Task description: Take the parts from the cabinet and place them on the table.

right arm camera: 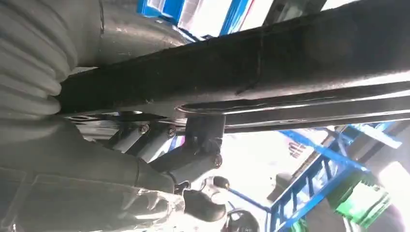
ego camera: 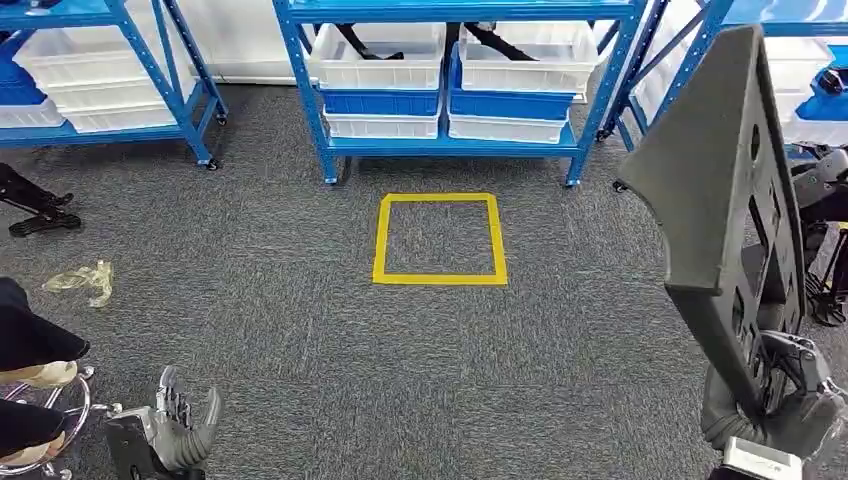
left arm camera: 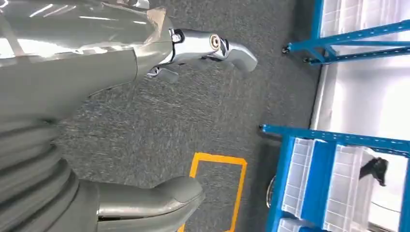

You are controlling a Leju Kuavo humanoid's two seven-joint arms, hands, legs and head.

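Starting at the far left, there's a crumpled bit of clear plastic [ego camera: 82, 281] on the carpet and the edge of a person's dark clothing on a stool [ego camera: 40, 400]. The left hand [ego camera: 180, 425] hangs low with fingers spread and nothing in it, probably just kept out of the way. Dead centre is a yellow tape square [ego camera: 440, 240] on the floor in front of the blue shelving [ego camera: 455, 90] with its white bins [ego camera: 378, 55], which looks to me like a standing marker for reaching the rack. Over on the right, the right hand [ego camera: 775, 405] grips the big dark grey part [ego camera: 715, 190] by its lower end, held upright, I'd guess so it clears the floor while being carried. No table visible, so drop-off isn't done yet.
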